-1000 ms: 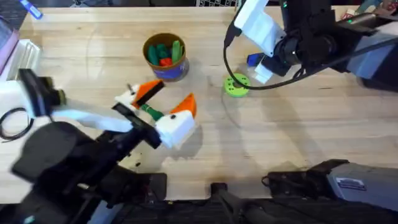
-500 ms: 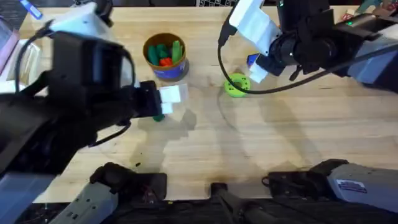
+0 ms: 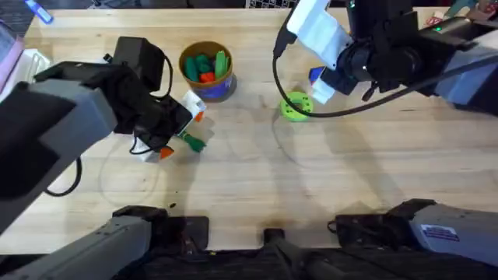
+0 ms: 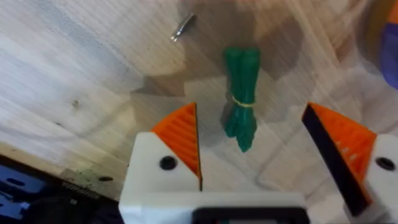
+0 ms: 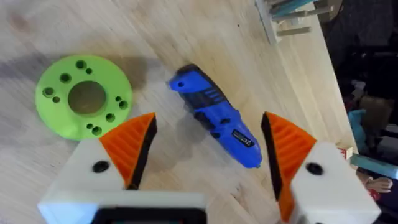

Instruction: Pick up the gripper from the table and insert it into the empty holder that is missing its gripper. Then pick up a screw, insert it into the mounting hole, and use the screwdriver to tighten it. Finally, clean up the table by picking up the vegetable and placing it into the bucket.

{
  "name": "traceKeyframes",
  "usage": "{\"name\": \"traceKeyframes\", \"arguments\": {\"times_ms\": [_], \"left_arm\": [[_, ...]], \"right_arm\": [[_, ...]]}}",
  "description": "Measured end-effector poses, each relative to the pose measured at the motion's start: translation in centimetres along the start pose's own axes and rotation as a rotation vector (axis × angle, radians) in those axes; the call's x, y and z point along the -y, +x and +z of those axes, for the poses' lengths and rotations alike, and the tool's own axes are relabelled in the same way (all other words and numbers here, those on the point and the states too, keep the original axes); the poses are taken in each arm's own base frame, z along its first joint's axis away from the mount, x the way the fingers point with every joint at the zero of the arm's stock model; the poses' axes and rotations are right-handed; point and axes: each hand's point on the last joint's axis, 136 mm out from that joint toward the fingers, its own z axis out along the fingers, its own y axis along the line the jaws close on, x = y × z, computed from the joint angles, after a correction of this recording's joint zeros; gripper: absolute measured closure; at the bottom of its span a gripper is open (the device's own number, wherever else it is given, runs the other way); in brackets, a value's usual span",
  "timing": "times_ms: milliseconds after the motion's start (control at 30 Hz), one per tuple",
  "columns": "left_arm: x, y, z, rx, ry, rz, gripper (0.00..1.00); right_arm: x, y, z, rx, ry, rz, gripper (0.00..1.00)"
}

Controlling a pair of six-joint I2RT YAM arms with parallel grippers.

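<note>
Overhead view puts the left gripper (image 3: 177,128) low over the table (image 3: 350,179), just below the bucket (image 3: 207,71). Its fingers (image 4: 181,137) are spread wide, and the vegetable (image 4: 242,99) lies on the wood between them, untouched. The right gripper (image 5: 205,155) hangs released over the screwdriver (image 5: 216,124), beside a green disc (image 5: 84,96)

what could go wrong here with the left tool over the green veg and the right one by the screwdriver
The left tool is open above the vegetable, whose lower end sits off-centre toward one finger, so closing may nudge it aside. A loose screw lies nearby and could get knocked. The screwdriver lies angled between the right tool fingers, risking a skewed grasp.
</note>
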Motion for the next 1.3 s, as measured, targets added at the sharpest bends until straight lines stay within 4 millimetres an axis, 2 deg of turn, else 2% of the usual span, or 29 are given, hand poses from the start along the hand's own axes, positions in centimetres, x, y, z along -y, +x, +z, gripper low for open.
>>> {"name": "traceKeyframes", "arguments": {"times_ms": [167,200,267,367,400,433,567,667,767,867,933,1000,1100,1233,1267,1300], "left_arm": [[-0.5,0.3,2.0,-0.052,-0.065,-0.035,0.013],[-0.6,0.4,2.2,-0.059,-0.076,-0.043,0.061],[-0.6,0.5,2.5,-0.066,-0.084,-0.046,0.348],[-0.3,0.3,2.6,-0.063,-0.069,-0.045,0.830],[-0.2,0.3,2.5,-0.062,-0.066,-0.044,0.951],[-0.1,0.3,2.5,-0.065,-0.062,-0.044,0.979],[0.7,0.6,1.3,-0.099,-0.053,-0.033,0.981],[2.3,0.0,-1.4,-0.097,-0.025,-0.020,0.981],[5.3,-1.4,-4.9,-0.046,0.075,0.017,0.981],[9.2,-3.4,-9.4,0.057,0.232,0.081,0.981],[11.5,-4.7,-11.4,0.131,0.333,0.125,0.981],[13.3,-5.7,-12.6,0.195,0.409,0.174,0.981],[14.8,-6.7,-12.6,0.239,0.444,0.240,0.981],[15.7,-7.4,-10.6,0.234,0.420,0.282,0.980],[15.9,-7.5,-9.8,0.227,0.406,0.293,0.898],[15.9,-7.6,-9.2,0.218,0.393,0.293,0.752]], "right_arm": [[0.0,0.0,0.0,0.000,0.000,0.000,0.015],[0.0,0.0,0.0,0.000,0.000,0.000,0.015],[0.0,0.0,0.0,0.000,0.000,0.000,0.014],[0.0,0.0,0.0,0.000,0.000,0.000,0.014],[0.0,0.0,0.0,0.000,0.000,0.000,0.014],[0.0,0.0,0.0,0.000,0.000,0.000,0.013],[0.0,0.0,0.0,0.000,0.000,0.000,0.012],[0.0,0.0,0.0,0.000,0.000,0.000,0.012],[0.0,0.0,0.0,0.000,0.000,0.000,0.012],[0.0,0.0,0.0,0.000,0.000,0.000,0.012],[0.0,0.0,0.0,0.000,0.000,0.000,0.012],[0.0,0.0,0.0,0.000,0.000,0.000,0.012],[0.0,0.0,0.0,0.000,0.000,0.000,0.013],[0.0,0.0,0.0,0.000,0.000,0.000,0.012],[0.0,0.0,0.0,0.000,0.000,0.000,0.011],[0.0,0.0,0.0,0.000,0.000,0.000,0.012]]}}
